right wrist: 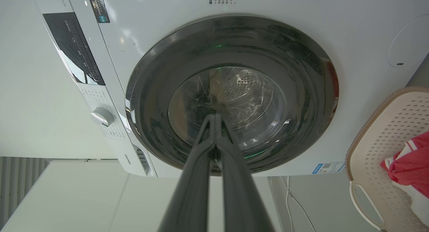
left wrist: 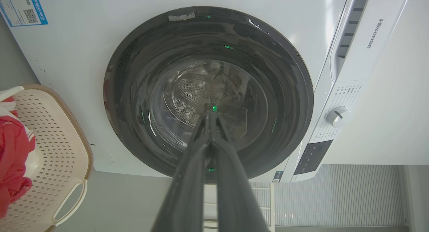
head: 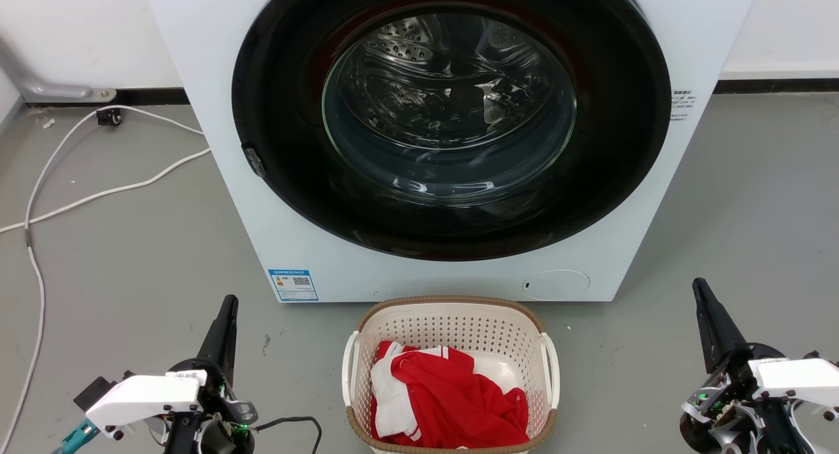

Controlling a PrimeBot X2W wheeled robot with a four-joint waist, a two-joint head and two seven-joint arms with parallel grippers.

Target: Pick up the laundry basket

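Sitting on grey floor (head: 131, 264), laundry basket (head: 452, 324) before washer (head: 206, 113)

Bright, sharp; washer door (head: 451, 113) w/ glare.

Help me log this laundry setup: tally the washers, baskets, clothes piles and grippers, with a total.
Washer: 1
Basket: 1
Clothes pile: 1
Grippers: 2, left gripper and right gripper
Total: 5
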